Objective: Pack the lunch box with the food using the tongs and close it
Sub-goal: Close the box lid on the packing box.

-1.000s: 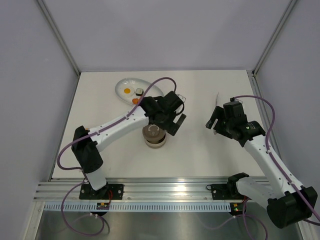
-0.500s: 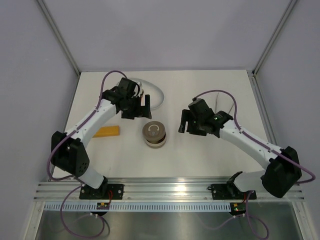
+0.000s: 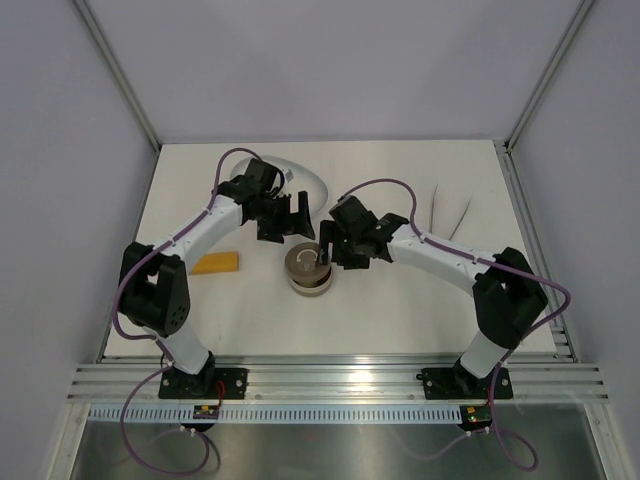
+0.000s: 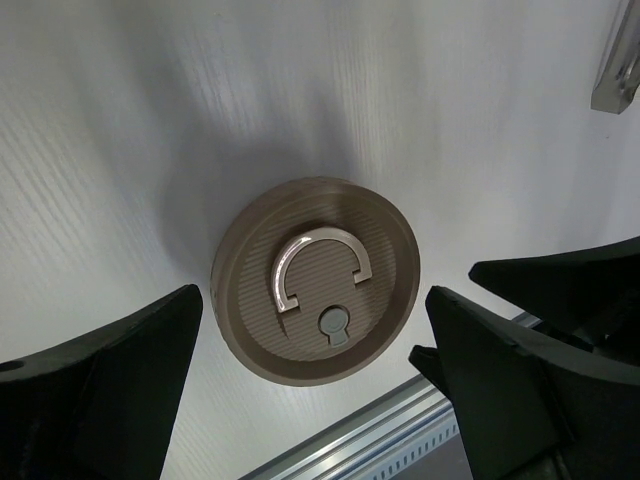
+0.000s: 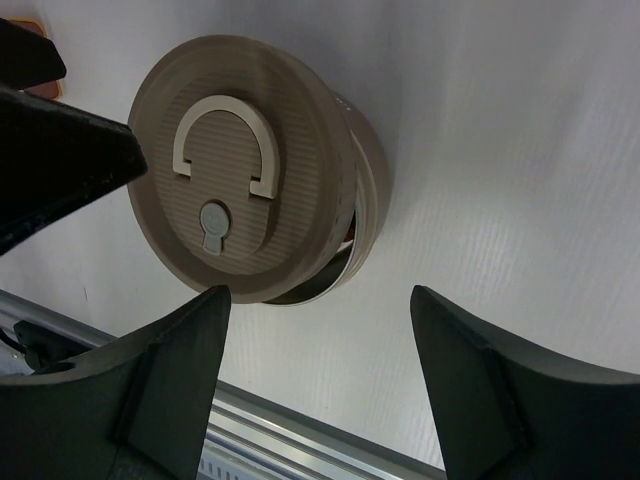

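Note:
The lunch box point(image 3: 307, 272) stands mid-table, a small steel tin with its round grey-brown lid point(image 4: 315, 305) on top. In the right wrist view the lid point(image 5: 245, 170) sits askew, and a gap shows at the tin's wall point(image 5: 365, 190). My left gripper point(image 3: 292, 225) hangs open just behind the tin, its fingers either side of the lid point(image 4: 312, 292). Open too, my right gripper point(image 3: 325, 252) is at the tin's right edge point(image 5: 320, 291). The tongs point(image 3: 450, 212) lie at the back right, held by nothing. The food is hidden.
A white oval plate point(image 3: 305, 175) lies at the back, mostly behind the left arm. A flat yellow-orange piece point(image 3: 215, 263) rests on the table to the left of the tin. The metal rail point(image 3: 320, 375) runs along the near edge.
The right gripper has swung left from the tongs' side up to the tin. The left gripper has drawn back from over the tin and now hangs just behind it.

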`<act>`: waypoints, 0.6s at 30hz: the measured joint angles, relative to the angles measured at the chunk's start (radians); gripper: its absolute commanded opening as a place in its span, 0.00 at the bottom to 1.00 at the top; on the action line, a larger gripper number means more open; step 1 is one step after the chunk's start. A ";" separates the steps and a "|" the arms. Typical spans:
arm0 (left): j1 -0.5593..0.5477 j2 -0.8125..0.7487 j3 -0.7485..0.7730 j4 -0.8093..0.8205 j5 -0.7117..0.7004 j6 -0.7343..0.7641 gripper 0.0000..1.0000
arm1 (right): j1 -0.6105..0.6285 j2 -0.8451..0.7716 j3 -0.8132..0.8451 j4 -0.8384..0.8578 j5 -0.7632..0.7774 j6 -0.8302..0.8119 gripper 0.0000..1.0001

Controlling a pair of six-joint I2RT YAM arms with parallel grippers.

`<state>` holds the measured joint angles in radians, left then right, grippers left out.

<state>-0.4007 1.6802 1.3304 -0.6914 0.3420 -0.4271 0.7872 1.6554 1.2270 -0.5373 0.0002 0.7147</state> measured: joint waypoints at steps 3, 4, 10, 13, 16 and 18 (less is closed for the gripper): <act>0.000 0.004 -0.015 0.019 0.011 0.000 0.99 | 0.000 0.036 0.019 0.013 -0.011 0.006 0.80; 0.000 0.006 -0.024 0.023 0.016 0.000 0.99 | 0.000 0.045 0.023 0.018 -0.013 0.009 0.80; 0.000 0.031 -0.071 0.041 0.040 -0.001 0.99 | 0.000 0.078 0.026 0.028 -0.020 0.021 0.76; 0.000 0.042 -0.082 0.052 0.053 -0.003 0.99 | 0.000 0.085 0.026 0.032 -0.020 0.028 0.73; 0.000 0.045 -0.082 0.061 0.073 -0.008 0.99 | 0.000 0.085 0.026 0.042 -0.021 0.033 0.69; 0.000 0.045 -0.082 0.065 0.085 -0.012 0.99 | 0.000 0.085 0.026 0.045 -0.021 0.035 0.65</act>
<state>-0.4007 1.7256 1.2480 -0.6266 0.4274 -0.4393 0.7876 1.7405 1.2530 -0.4919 -0.0204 0.7498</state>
